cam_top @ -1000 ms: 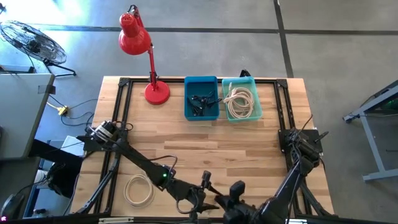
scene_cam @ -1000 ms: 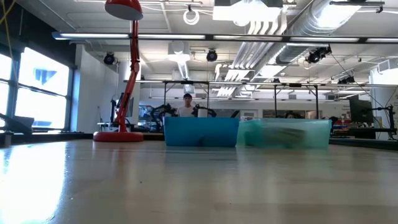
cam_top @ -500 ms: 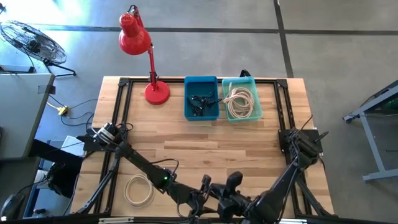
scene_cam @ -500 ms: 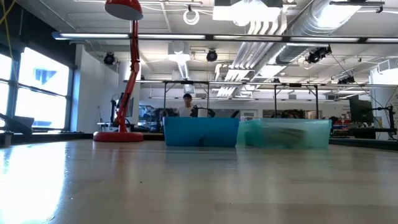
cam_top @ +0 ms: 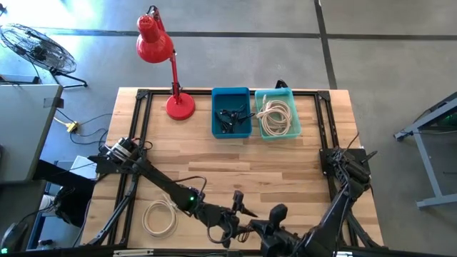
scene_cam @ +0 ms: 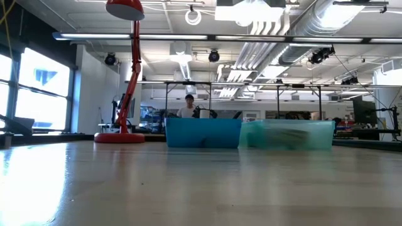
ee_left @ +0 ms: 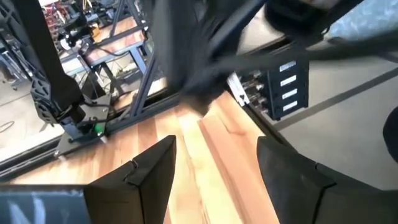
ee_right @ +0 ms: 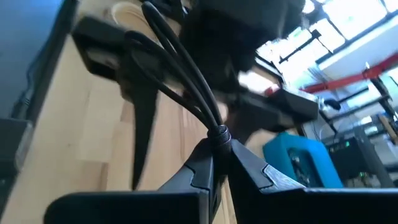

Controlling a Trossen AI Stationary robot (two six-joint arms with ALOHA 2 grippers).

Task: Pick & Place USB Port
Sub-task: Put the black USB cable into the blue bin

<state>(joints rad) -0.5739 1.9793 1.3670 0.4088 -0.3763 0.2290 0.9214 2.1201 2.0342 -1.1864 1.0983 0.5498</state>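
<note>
Both grippers are high over the table's near edge, close together. My left gripper is open over bare wood and touches nothing. My right gripper is just to its right, shut on a black cord. A black USB hub with a row of pale ports shows in the left wrist view under the blurred right arm, past the table's edge. Whether the cord belongs to it I cannot tell. The blue bin holds dark items. The low view shows no gripper. My right gripper pinches the black cord at a bend between its two fingers, at their free ends. Two strands run away from the bend together. What the cord's other end does is hidden behind the left arm.
A teal bin with a coiled white cable stands right of the blue bin at the far edge. The red lamp's base is far left. A loose white cable coil lies near the left of the near edge. Bare wood fills the middle.
My left gripper has moved a little away from the near edge. My right gripper swung slightly left toward it, then back to the right. The bins, lamp and white coil have stayed put.
</note>
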